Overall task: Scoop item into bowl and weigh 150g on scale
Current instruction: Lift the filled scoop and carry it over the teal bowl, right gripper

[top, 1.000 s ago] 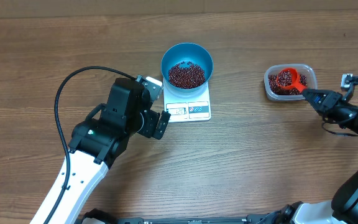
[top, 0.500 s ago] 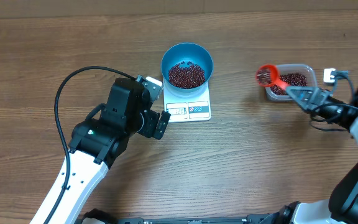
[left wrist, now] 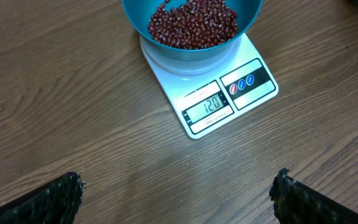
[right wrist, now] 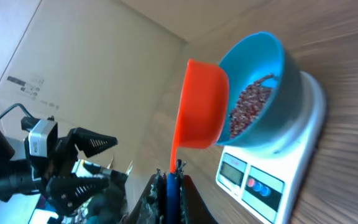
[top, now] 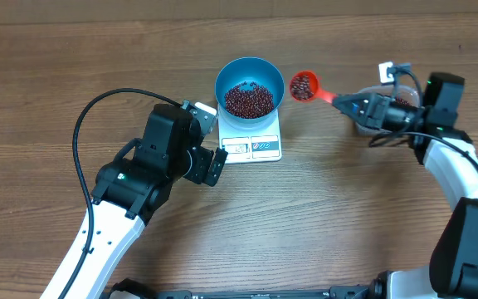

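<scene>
The right gripper point(top: 343, 101), clamped on the orange scoop point(top: 303, 85) by its handle, has the bowl point(top: 226, 73) just beside the loaded cup at 9 o'clock, while the left gripper point(top: 212, 139) stands wide apart, empty

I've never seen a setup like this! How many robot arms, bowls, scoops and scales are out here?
Robot arms: 2 (left arm, right arm)
Blue bowl: 1
Orange scoop: 1
White scale: 1
Total: 5
</scene>
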